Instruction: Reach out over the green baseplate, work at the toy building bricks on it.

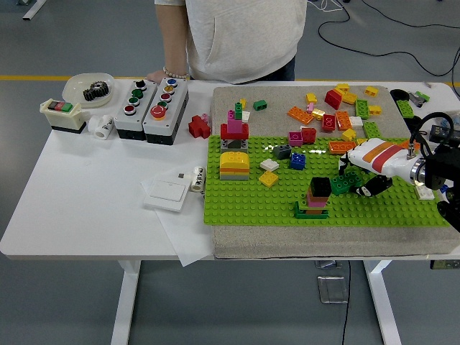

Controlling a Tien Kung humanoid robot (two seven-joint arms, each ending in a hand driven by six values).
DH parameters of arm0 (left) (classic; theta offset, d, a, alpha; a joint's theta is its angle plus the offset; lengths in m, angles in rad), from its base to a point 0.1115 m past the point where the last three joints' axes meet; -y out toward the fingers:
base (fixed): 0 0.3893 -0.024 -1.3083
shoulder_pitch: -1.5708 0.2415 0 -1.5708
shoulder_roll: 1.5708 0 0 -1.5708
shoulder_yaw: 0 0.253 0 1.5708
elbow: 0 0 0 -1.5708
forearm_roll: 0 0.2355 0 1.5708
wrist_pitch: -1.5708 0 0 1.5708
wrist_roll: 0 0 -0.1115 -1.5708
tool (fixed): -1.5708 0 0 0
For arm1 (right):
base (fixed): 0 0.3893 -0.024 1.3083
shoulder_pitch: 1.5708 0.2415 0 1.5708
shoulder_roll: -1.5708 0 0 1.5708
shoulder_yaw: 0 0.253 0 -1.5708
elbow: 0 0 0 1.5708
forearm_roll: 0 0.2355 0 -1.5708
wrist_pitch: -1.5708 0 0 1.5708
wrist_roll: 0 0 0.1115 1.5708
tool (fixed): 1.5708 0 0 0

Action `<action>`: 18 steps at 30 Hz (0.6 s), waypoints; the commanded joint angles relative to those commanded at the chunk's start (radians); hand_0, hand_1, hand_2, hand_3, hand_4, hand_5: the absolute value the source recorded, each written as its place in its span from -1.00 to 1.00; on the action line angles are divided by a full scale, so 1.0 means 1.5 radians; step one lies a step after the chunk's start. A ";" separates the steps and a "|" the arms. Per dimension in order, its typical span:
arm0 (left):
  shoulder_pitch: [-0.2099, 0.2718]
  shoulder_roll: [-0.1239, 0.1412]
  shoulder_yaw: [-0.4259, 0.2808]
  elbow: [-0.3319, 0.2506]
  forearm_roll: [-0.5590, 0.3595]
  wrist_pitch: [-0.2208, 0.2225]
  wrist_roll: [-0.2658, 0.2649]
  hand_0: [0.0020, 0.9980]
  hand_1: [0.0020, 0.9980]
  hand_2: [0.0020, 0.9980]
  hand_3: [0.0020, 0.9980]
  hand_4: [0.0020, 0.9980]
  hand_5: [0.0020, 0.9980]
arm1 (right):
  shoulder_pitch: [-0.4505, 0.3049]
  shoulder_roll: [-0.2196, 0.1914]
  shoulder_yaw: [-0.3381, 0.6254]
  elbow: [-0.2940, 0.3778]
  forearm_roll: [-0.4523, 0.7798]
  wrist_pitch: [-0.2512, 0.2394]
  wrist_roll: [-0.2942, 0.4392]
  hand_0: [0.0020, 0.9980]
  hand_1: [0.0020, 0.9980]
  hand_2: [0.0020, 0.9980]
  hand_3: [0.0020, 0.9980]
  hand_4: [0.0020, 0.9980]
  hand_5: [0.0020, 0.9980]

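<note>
Reaching in from the right edge over the green baseplate [244,205], the right robot hand [359,180], white shell with orange and red stripes, black fingers [368,190] curled down around a dark green brick [341,184]; whether the grip is firm, cannot tell; brick studded, blocky, sitting just right of a small tower [317,196] with a black cube on top, pink and orange layers below, on a flat dark green plate. Baseplate studded, bright lime, rectangular, long axis running left to right across the picture, lying on a coarse grey mat [287,244] on the white table [86,208]. Further left on the studs, a rounded yellow-and-orange stack [234,164] and a red-and-pink stack [234,128]; loose glossy bricks [338,108] scattered on the mat beyond the far edge. Standing at the far side, a person [237,36] in a pale top, one hand [157,75] resting near grey button boxes [151,100].
</note>
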 joint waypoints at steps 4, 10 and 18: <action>-0.001 0.000 -0.002 0.000 0.002 0.001 0.000 0.00 0.20 0.41 0.75 1.00 0.68 | -0.002 0.000 0.000 0.000 0.002 -0.009 0.005 0.03 0.01 0.12 0.01 0.40 -0.65; -0.002 0.000 -0.003 -0.001 0.004 0.002 0.000 0.00 0.20 0.41 0.75 1.00 0.68 | -0.003 0.001 -0.005 0.002 0.006 -0.023 0.014 -0.12 -0.07 0.04 -0.03 0.36 -0.64; -0.001 0.000 -0.005 0.000 0.006 0.002 0.001 0.00 0.20 0.41 0.75 1.00 0.68 | -0.003 0.000 0.001 0.003 0.019 -0.033 0.020 -0.26 -0.16 -0.03 -0.04 0.29 -0.65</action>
